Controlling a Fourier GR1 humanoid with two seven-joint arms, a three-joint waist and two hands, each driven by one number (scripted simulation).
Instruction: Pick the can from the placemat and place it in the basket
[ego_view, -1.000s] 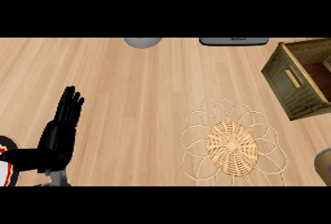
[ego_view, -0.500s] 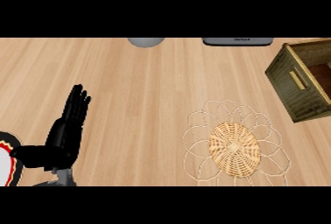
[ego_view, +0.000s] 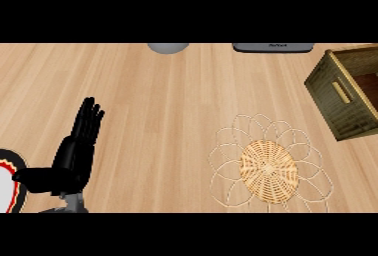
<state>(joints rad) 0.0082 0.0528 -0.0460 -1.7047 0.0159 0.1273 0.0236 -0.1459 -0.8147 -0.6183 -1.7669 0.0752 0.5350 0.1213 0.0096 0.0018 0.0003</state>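
A round woven placemat (ego_view: 269, 170) with a looped wire-like border lies on the wooden counter at the lower right, and nothing stands on it. No can shows anywhere in the view. The basket (ego_view: 341, 95), an olive slatted box with a dark inside, sits at the right edge, up and right of the placemat. My left hand (ego_view: 77, 150) rests at the lower left with its fingers straight and pointing up, holding nothing, well away from the placemat. My right hand does not show.
A red-rimmed white plate (ego_view: 9, 180) is cut off by the left edge beside my left hand. At the far edge sit a grey rounded object (ego_view: 168, 47) and a dark flat object (ego_view: 273, 47). Bare wood counter (ego_view: 177, 110) lies between.
My left hand has drifted slightly right and turned more upright. A grey shape at the lower right edge one second ago is gone from view.
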